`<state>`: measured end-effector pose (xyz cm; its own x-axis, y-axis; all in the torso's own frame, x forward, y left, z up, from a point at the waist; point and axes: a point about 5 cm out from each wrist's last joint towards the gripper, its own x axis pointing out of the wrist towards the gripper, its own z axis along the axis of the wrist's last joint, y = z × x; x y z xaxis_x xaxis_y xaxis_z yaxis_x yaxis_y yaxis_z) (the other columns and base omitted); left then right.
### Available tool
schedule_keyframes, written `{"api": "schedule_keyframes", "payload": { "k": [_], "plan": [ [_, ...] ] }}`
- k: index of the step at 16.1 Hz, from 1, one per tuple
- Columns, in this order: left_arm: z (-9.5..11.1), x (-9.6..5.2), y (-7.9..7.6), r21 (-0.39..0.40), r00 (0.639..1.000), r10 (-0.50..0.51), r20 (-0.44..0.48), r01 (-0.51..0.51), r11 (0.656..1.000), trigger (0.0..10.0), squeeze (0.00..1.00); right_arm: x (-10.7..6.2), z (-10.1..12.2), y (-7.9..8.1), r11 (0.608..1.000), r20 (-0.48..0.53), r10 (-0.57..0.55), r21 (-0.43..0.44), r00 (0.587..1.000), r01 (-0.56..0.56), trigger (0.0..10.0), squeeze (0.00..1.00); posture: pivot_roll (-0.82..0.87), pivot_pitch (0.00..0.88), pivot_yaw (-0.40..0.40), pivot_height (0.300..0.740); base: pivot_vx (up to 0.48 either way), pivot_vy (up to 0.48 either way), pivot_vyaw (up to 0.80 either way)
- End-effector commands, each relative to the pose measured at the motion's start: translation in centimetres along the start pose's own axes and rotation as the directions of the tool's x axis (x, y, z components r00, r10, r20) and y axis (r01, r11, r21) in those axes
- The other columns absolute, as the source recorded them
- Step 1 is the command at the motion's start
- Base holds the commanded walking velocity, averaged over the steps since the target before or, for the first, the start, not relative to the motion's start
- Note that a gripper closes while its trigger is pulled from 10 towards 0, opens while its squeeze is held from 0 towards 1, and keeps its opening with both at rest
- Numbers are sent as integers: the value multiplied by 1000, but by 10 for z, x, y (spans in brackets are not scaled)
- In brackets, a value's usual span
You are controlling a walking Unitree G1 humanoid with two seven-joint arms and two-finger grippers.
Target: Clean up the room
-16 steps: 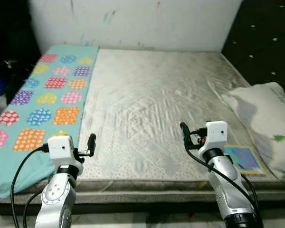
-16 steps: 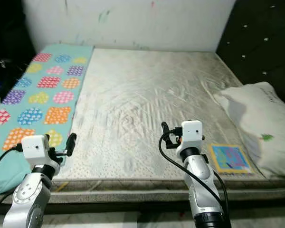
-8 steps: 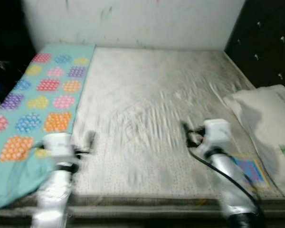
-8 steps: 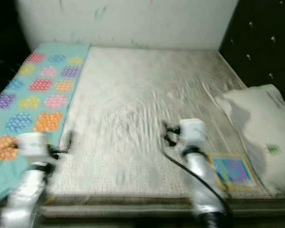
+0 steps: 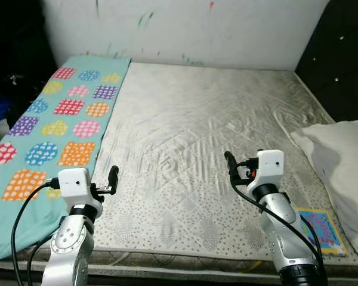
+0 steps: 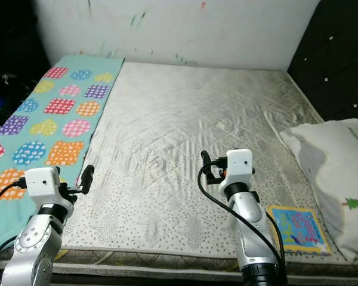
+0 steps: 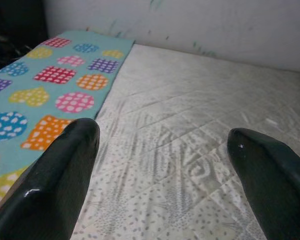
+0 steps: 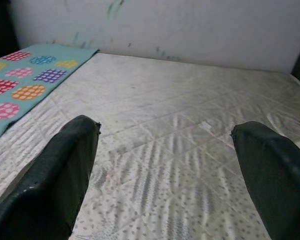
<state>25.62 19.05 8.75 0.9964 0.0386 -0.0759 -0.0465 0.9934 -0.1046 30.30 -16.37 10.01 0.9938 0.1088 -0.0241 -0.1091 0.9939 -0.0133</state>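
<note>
Far L: teal blanket (image 5: 59, 128) w/ coloured dotted patches runs along the L side of the bed, from the white wall (image 5: 197, 27) down to the near edge, where it drapes over the corner. It lies flat on the mattress (image 5: 191, 137), which is grey-white, quilted and bare, w/ shallow wrinkles across the middle.

L gripper (image 7: 162, 150) hangs above the near L part of the mattress, just beside the blanket's inner edge. Fingers (image 7: 65, 170) spread wide apart, nothing btwn them; L wrist view looks along them over the mattress twd the wall, blanket off to one side.

R gripper (image 8: 165, 150) is up over the near-centre/R part of the mattress, pointing twd the wall. Its fingers (image 8: 55, 170) also wide apart, empty; bare quilting shows btwn them, a strip of blanket in the far corner.

R of that arm: small picture book (image 6: 298, 229), yellow border, blue cover, lies flat at the near R edge of the mattress. It's just beside the pillow (image 6: 334, 179), poss touching it – can't tell. Pillow is white w/ a small green tree print, resting along the R side of the bed against the dark tufted headboard (image 5: 340, 59).

No bins, boxes or baskets to be seen; all loose items sit directly on the mattress.
</note>
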Motion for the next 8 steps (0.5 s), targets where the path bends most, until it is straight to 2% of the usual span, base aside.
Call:
{"api": "schedule_keyframes", "payload": {
  "k": [1, 2, 8],
  "plan": [
    [-1, 1, -1, -1, 1000, -10, -10, 10, 1000, 10000, 0, 1, 0, -3, 1000, -3, -13, 7, 1000, 13, 10000, 0, -83, 15, -32, 740, 0, 405, -613],
    [-1, 1, -1, -1, 1000, -10, -10, 10, 1000, 10000, 0, 1, 0, -3, 1000, -3, -12, 3, 1000, 12, 10000, 0, -83, 15, -32, 740, 0, 412, -469],
    [-1, 2, -2, -2, 1000, -9, -13, 9, 1000, 10000, 0, 2, 0, -3, 1000, -5, -11, -3, 1000, 11, 10000, 0, -87, 17, -34, 740, 0, 472, 0]
  ]
}}
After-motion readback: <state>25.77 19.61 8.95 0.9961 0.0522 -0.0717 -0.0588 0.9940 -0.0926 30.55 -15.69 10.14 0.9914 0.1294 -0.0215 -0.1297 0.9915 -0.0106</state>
